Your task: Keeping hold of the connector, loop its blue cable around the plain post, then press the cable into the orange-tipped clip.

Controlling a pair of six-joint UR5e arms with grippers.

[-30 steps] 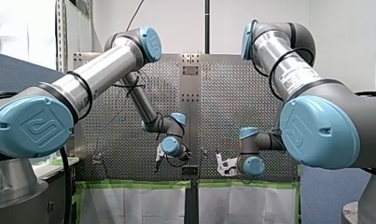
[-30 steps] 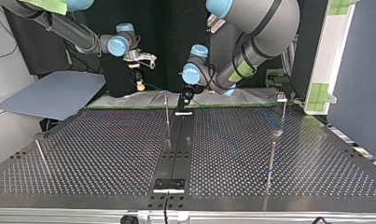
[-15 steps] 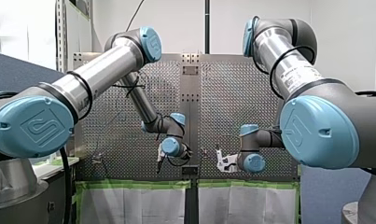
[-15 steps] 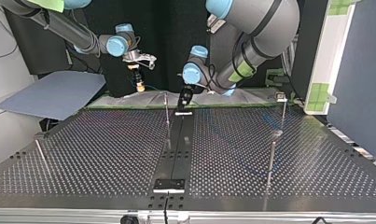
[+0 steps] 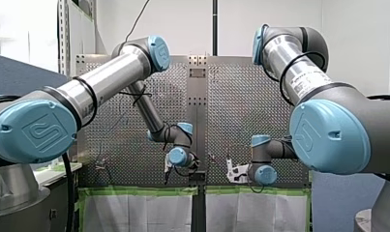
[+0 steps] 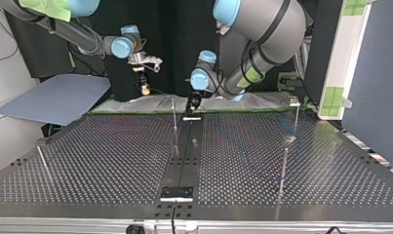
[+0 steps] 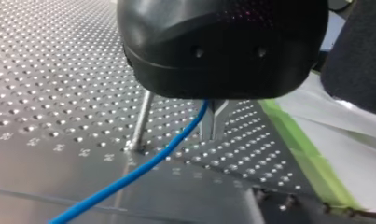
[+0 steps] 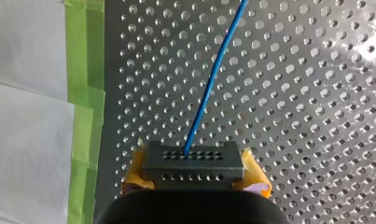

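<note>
- Both arms have sunk slightly toward the green-taped edge of the tabletop (image 6: 111, 161) since a second ago, carrying my left tool (image 5: 168, 168) and my right tool (image 5: 233, 172) lower.
- My right tool is clamped on the connector (image 8: 192, 161), with yellow pads (image 8: 138, 171) at either end of the dark block, near that taped edge.
- The blue cable (image 8: 212, 84) leaves the connector's holed face and runs out over the tabletop.
- My left tool is black and hangs over the cable; I cannot tell whether it grips it.
- Under it the cable passes just beside an upright metal post (image 7: 142, 119); contact is unclear.
- Green tape (image 8: 85, 93) borders the edge, with white sheet (image 8: 27, 116) beyond.
</note>
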